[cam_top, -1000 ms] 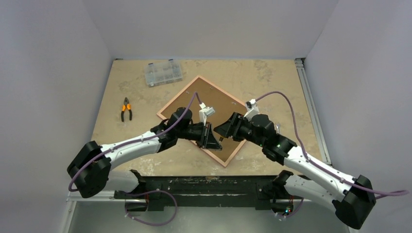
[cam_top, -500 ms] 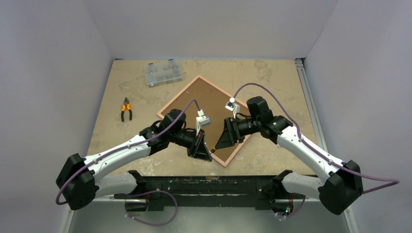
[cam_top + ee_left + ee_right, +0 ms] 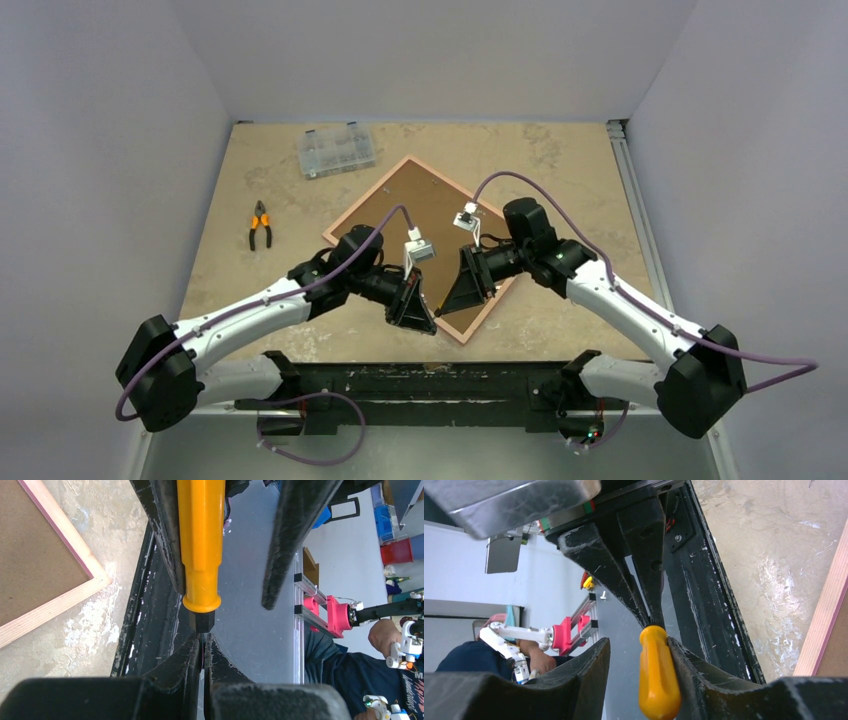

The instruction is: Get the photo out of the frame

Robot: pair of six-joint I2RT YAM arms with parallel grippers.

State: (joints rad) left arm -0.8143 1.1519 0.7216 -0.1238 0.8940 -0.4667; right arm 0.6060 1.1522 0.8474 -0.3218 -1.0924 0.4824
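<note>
We look down from a fixed camera above and behind the arm bases, tilted toward the far wall, taking in the whole table (image 3: 560,160) from a distance. From the left wrist we sit just behind the left gripper (image 3: 202,641), very close, facing the near edge. From the right wrist we sit just behind the right gripper (image 3: 638,641), equally close, also facing near. Both wrist views share a yellow-handled tool (image 3: 200,545), the black near rail (image 3: 150,610) and part of the frame (image 3: 50,608).

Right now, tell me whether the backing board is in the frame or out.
In. The brown backing board lies flat inside the pink frame, filling it up to the rim on every visible side.
</note>
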